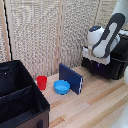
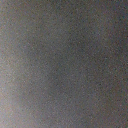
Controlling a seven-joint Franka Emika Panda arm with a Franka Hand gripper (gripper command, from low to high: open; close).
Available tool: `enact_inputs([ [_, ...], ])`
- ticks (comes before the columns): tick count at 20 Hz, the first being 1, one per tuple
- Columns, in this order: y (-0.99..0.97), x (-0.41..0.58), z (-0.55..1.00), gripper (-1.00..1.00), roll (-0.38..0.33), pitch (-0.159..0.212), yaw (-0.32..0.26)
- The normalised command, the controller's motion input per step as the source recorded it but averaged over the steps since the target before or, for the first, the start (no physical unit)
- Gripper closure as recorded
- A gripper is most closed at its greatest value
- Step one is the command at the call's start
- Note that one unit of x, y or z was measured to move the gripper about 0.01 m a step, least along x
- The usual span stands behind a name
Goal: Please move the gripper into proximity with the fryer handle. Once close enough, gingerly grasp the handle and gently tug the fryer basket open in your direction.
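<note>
Near left, a black fabric bin is seen on the table; farther right, the arm is pressed against the fryer basket. The fingers are hidden; their opening cannot be told. A blind pull risks missing the handle.

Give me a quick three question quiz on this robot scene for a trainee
1. True or false: the red cup stands inside the blue bowl.
2. Which lies nearest the black fryer? A cup, B bowl, C blue book.
3. What does the wrist view show?

Key: 1 false, the cup stands beside the bowl. 2 C. 3 Only a grey blur; nothing can be made out, and the gripper is hidden.
</note>
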Motion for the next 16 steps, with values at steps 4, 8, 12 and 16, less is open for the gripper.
enact_inputs([
  [4,0.99,-0.148,-0.4,1.0,0.037,-0.175,-0.014],
  [8,0.92,0.119,-0.49,1.0,-0.001,-0.147,-0.1],
  [12,0.78,0.171,-0.37,1.0,-0.033,-0.125,-0.143],
  [16,0.79,0.251,-0.51,1.0,-0.086,-0.017,-0.111],
])
